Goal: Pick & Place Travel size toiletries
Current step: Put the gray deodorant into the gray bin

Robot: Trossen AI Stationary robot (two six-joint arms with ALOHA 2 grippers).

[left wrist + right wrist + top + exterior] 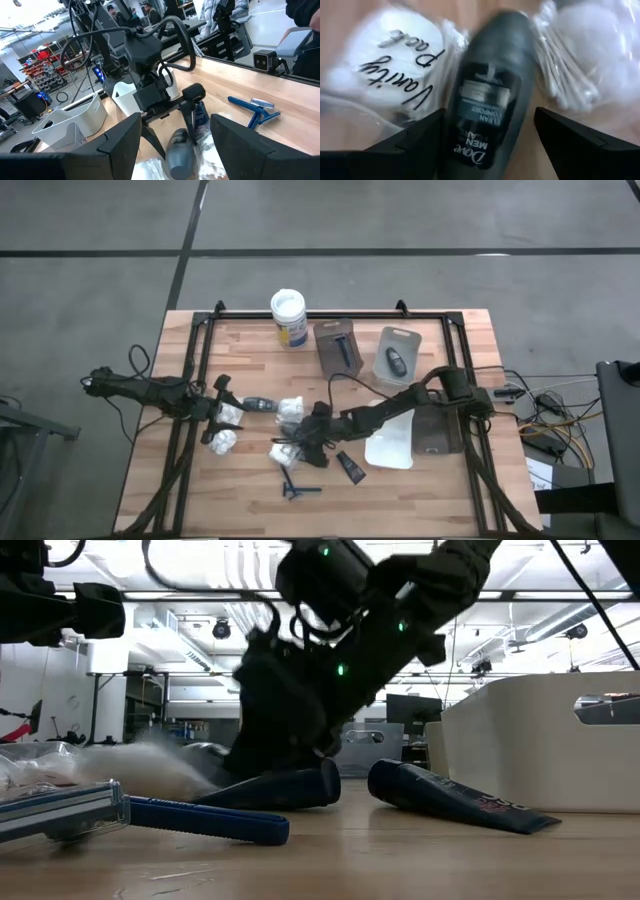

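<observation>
My right gripper (298,442) (489,117) is open, low over the middle of the table. Its fingers stand on either side of a dark grey oval bottle (487,75) lying on the wood. A white "Vanity Pack" packet (395,60) and a cotton-swab packet (585,60) lie beside that bottle. My left gripper (222,404) (175,120) is part open, well above the white packets (226,428). A second grey bottle (260,403) (177,150) lies just ahead of it. A blue razor (296,488) (200,820) and a black tube (350,468) (450,798) rest flat near the near edge. My right gripper comes at the grey bottle from above, one finger (415,145) on each long side of its labelled body (470,130). The bottle lies flat on the table. Whether the fingers touch it I cannot tell.
A white-lidded tub (288,315) stands at the far edge. Two grey trays (338,348) (397,355) hold a razor and a bottle. A white tray (390,442) (540,750) and a grey tray (437,430) lie under my right arm. People stand in the room beyond the table.
</observation>
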